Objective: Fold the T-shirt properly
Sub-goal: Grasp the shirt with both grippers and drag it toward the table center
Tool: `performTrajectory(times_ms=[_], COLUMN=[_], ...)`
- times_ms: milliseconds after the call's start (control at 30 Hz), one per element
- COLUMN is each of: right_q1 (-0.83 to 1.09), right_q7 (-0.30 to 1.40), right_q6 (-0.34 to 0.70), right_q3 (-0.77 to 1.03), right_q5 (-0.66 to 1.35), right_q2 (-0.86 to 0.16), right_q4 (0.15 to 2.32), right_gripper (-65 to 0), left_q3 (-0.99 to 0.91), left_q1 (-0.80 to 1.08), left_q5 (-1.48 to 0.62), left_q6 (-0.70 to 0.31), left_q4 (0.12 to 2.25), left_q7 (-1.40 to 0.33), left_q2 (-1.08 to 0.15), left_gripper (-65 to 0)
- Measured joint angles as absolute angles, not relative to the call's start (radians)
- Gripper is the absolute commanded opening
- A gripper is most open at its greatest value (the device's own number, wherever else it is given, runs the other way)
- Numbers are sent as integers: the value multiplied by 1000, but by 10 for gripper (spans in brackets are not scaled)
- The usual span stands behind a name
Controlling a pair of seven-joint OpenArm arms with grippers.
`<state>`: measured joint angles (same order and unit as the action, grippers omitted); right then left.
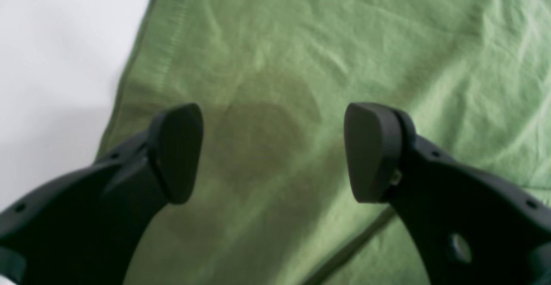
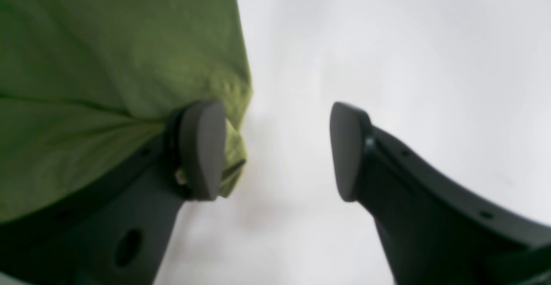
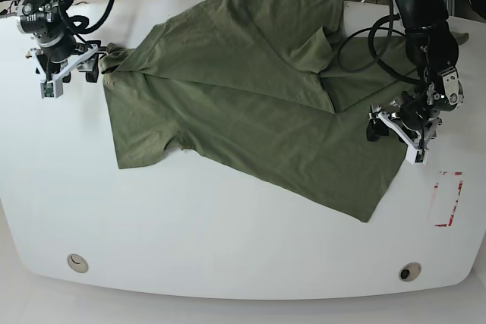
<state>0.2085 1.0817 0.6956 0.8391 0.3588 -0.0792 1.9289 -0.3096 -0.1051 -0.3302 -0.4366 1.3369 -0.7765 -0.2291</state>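
The olive-green T-shirt (image 3: pixel 250 104) lies spread and wrinkled on the white table (image 3: pixel 228 240), with its upper part folded over at the back right. My left gripper (image 3: pixel 395 138) hovers over the shirt's right edge. In the left wrist view the left gripper (image 1: pixel 275 151) is open, with only flat cloth (image 1: pixel 301 61) under the gap. My right gripper (image 3: pixel 68 70) sits at the shirt's far-left corner. In the right wrist view it (image 2: pixel 275 149) is open; the cloth's edge (image 2: pixel 129 61) lies against the outer side of one finger (image 2: pixel 202 147), and nothing is between the pads.
A red-outlined marker (image 3: pixel 446 199) lies on the table at the right. Two round holes (image 3: pixel 76 263) (image 3: pixel 410 272) sit near the front edge. Black cables (image 3: pixel 357 36) trail over the shirt's back right part.
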Motion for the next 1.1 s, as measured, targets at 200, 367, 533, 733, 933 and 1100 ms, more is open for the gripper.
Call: performTrajectory(times_ms=[200,367,533,733,933,1100], right_q1=[149,115,109,118,113,70], right_q7=[1102,1099,1128,1137,1135,1115], right_q6=[697,697,697,697,697,701], right_q3=[750,751,733,661,666,662], right_q5=[364,364,352,371,348,375], right_q2=[-77,-76,-76,-74,-78,-110], right_q4=[1891,1815,1739,1740,1702,1570], right_gripper=[-277,-279,-312,-449,-439,-439], left_q3=[-311,-311,-310,-310,-309,-310], left_q1=[-91,-80,-75,-72,-63,-59], left_q5=[-330,-331,-329,-331,-331,-331], left_q6=[-434,-434,-437,-435,-435,-437], left_q4=[1337,1337,1337,1336,1336,1336], left_q7=[-769,-769,-770,-769,-769,-769], left_q2=[-248,-249,-259,-259,-258,-259], left_gripper=[-179,-179,-179,-181,-181,-181])
